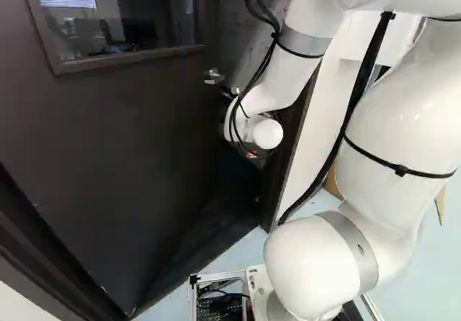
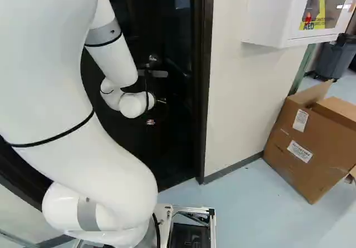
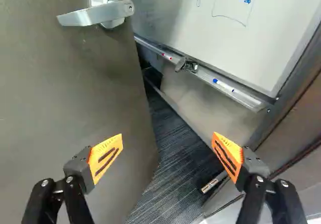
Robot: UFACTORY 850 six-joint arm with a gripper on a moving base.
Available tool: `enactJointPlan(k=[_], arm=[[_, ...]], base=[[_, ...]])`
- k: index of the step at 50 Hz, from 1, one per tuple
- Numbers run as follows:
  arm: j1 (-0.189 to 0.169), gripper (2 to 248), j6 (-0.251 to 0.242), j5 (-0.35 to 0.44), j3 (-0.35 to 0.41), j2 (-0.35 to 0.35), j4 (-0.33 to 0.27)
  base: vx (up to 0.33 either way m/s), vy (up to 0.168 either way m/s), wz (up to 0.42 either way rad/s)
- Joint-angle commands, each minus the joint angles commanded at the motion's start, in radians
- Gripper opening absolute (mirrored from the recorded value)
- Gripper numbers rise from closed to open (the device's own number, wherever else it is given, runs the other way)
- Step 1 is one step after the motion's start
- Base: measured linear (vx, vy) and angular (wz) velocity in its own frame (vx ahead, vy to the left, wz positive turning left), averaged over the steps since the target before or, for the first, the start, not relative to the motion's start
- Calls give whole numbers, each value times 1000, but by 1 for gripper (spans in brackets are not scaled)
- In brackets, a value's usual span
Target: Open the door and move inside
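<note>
Hand point(image 1: 252, 156) wide open, empty, before a part-open door point(image 3: 65, 103), whiteboard point(image 3: 241, 38) and tray point(image 3: 247, 99) beyond.

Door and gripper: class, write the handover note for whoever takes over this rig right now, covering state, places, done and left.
Gripper: open, nothing between its fingers; handle ahead of it, ungripped.
Door: ajar; past its edge show a whiteboard and carpet.
Done: door unlatched and partly open.
Left: the base has yet to go inside. Probably push the door wider first, then drive through, keeping the arm clear of the frame.
</note>
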State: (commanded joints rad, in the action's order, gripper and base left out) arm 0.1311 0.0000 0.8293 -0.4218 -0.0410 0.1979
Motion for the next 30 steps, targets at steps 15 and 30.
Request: enactJointPlan(k=[15,30], arm=[[0,247,0,0,0,0,0],[0,247,0,0,0,0,0]], base=[[36,120,-12],[3,28,5]])
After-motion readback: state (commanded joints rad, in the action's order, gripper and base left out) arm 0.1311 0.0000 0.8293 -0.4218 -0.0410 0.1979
